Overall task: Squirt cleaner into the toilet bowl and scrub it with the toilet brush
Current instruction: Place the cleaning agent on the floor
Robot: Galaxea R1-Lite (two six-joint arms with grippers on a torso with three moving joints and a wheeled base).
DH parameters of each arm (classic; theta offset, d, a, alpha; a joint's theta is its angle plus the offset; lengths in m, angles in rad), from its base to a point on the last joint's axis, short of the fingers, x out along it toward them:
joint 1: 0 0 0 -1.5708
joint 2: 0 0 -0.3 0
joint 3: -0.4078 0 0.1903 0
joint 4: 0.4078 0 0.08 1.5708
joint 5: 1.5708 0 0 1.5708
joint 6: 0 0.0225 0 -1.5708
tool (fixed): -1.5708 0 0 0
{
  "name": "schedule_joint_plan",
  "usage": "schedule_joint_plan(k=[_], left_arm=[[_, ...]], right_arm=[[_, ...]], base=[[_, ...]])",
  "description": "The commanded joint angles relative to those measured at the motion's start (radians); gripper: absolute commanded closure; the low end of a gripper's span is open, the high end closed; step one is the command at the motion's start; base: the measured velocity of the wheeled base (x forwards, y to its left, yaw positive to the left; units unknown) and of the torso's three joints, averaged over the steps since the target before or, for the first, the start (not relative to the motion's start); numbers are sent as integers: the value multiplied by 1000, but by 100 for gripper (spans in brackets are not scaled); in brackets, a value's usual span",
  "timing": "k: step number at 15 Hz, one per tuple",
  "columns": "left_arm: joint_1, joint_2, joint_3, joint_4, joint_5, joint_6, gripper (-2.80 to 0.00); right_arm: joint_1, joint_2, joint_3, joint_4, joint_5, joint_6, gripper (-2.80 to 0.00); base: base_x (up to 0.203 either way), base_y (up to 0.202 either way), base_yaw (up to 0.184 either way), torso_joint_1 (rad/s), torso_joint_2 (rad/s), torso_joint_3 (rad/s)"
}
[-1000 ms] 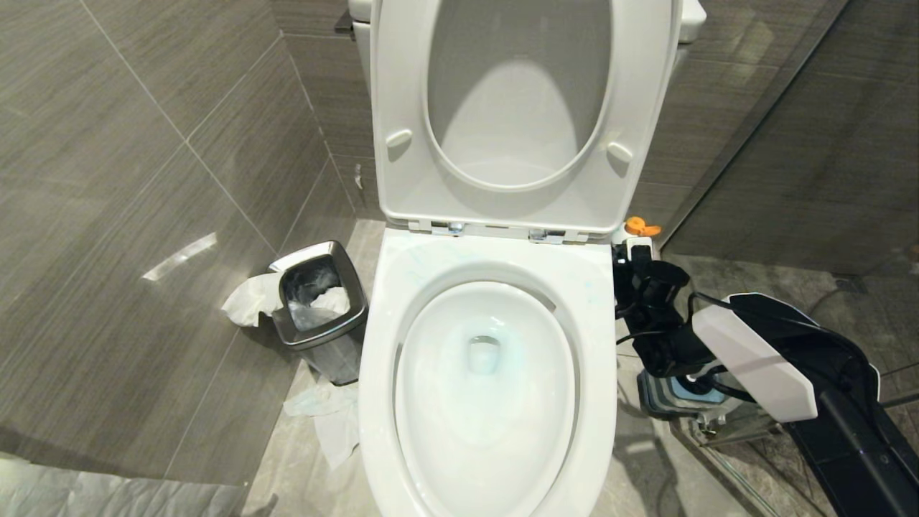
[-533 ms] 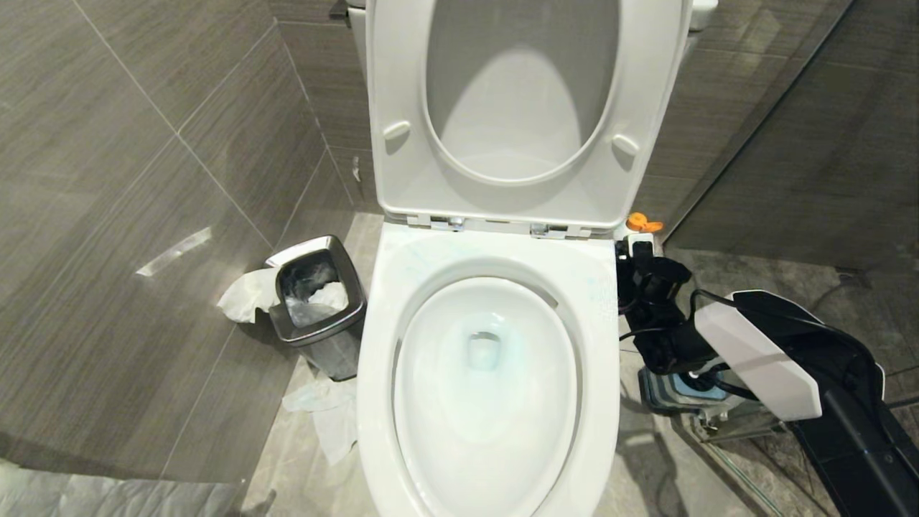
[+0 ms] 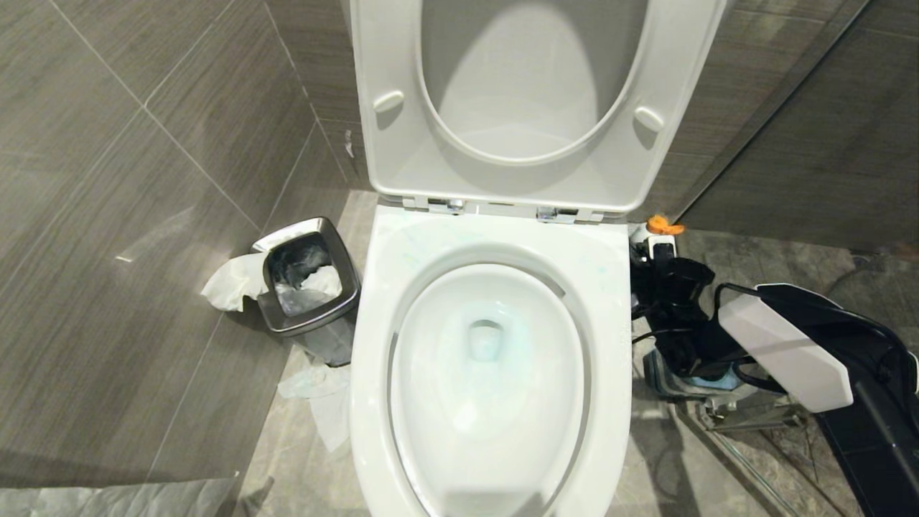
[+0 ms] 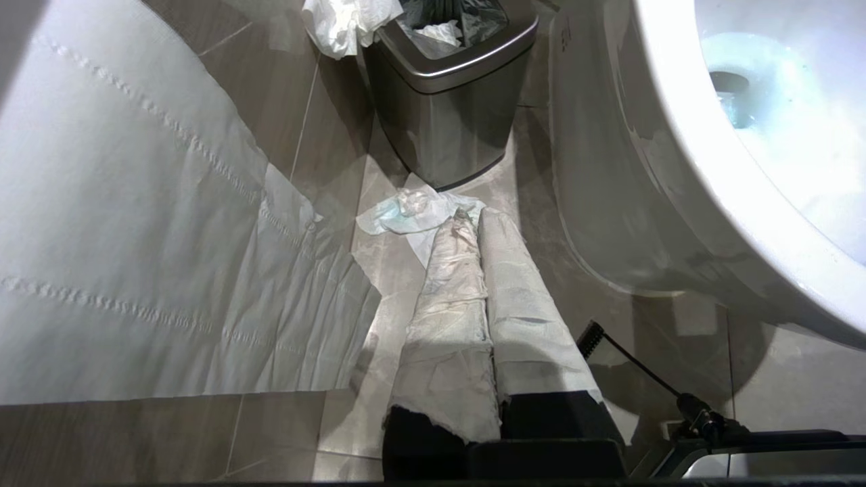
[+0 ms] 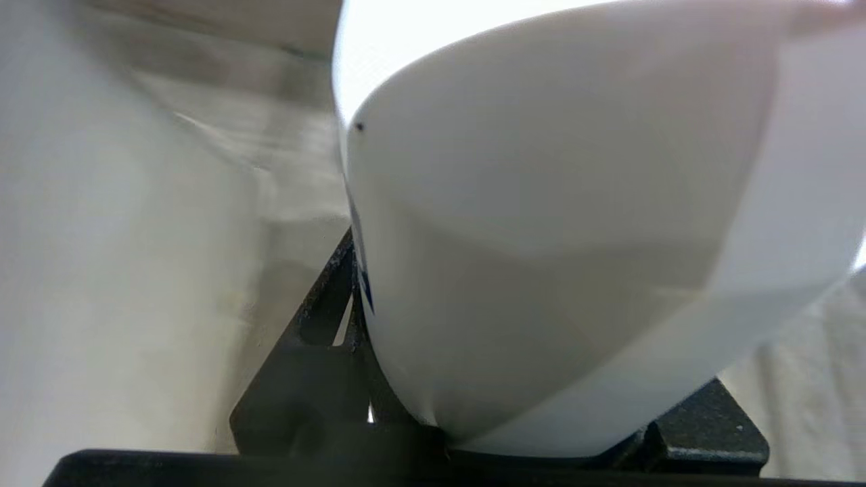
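Observation:
The toilet bowl (image 3: 384, 280) stands in the middle with seat and lid raised, and pale blue water in its basin. My right gripper (image 3: 669, 283) hangs just off the bowl's right rim, shut on a white cleaner bottle with an orange cap (image 3: 662, 227). In the right wrist view the bottle's white body (image 5: 541, 203) fills the space between the black fingers (image 5: 325, 311). My left gripper (image 4: 473, 215) is low on the bowl's left side, paper-wrapped fingers pressed together and empty. The bowl's outer wall (image 4: 609, 169) is beside it. The toilet brush is hidden.
A small steel bin (image 3: 305, 287) with tissue in it stands left of the bowl, with crumpled paper (image 3: 323, 402) on the floor in front. A blue-and-grey holder (image 3: 678, 380) sits on the floor under my right arm. Tiled walls close in on the left and behind.
The head camera has moved, so the whole scene shifts and the toilet looks nearer. The right gripper keeps the bottle beside the bowl's right rim. The left arm is still.

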Motion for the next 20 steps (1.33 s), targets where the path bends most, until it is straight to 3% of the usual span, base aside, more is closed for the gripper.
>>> schedule_joint_plan(k=[1, 9, 20], left_arm=[[0, 1, 3, 0, 0, 1, 0], [0, 1, 3, -1, 0, 1, 0], [0, 1, 2, 0, 0, 1, 0]], right_arm=[[-10, 0, -2, -6, -1, -1, 0], [-16, 69, -59, -5, 0, 1, 0], [31, 92, -191, 8, 31, 1, 0]], base=[[0, 0, 0, 0, 0, 0], [0, 0, 0, 0, 1, -3], [0, 0, 0, 3, 3, -175]])
